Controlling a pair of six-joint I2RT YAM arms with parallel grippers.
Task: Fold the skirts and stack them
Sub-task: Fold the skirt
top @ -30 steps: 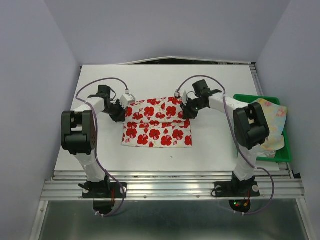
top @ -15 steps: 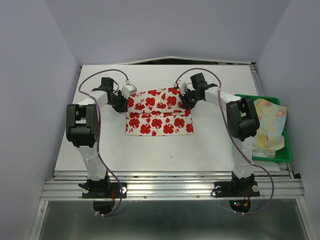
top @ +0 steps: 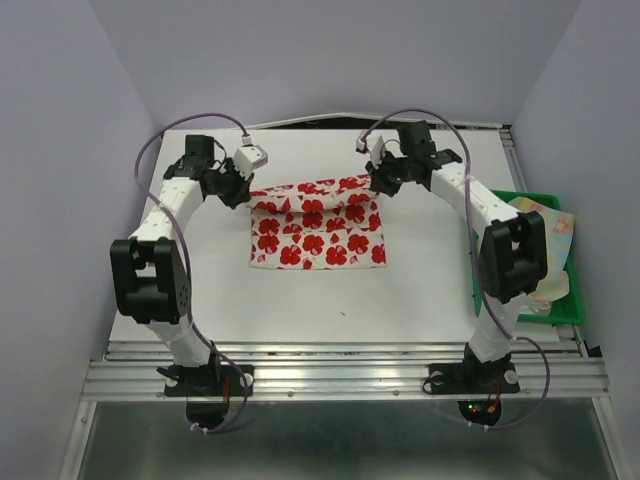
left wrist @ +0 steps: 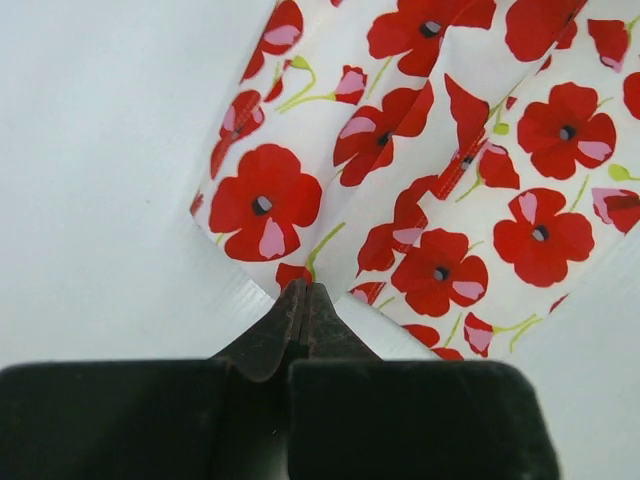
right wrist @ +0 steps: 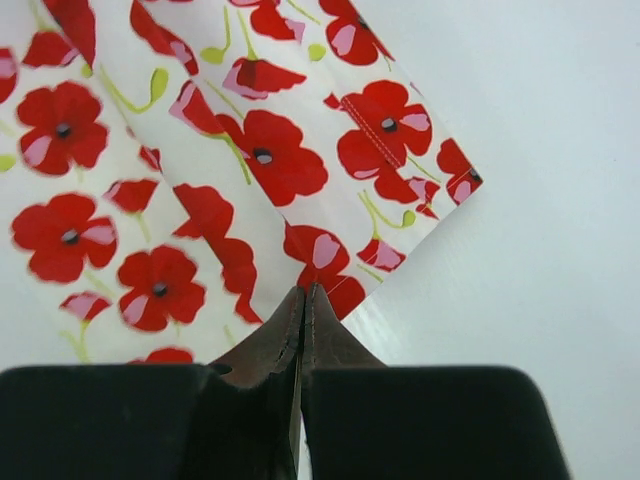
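The red-flowered skirt (top: 318, 232) is lying spread out in the middle of the white table (top: 300, 300), its near edge flat on the surface and running straight across from left to right. Its far edge is being held at both corners, so the cloth is sloping up a little toward the back, and soft creases are running across it. Off at the table's right edge, the green tray (top: 568, 312) is sitting well apart from that skirt. The pale yellow floral skirt (top: 545, 235) is bunched up in it and spilling over the tray's right rim.

The left gripper (left wrist: 303, 296) is clamping the skirt's far left corner. In the left wrist view its two fingertips are pressing tight together right on the hem. The right gripper (right wrist: 304, 300) is doing the same at the far right corner, pinched closed on a red bloom at the cloth's edge. Both are pointing inward toward each other across the skirt.
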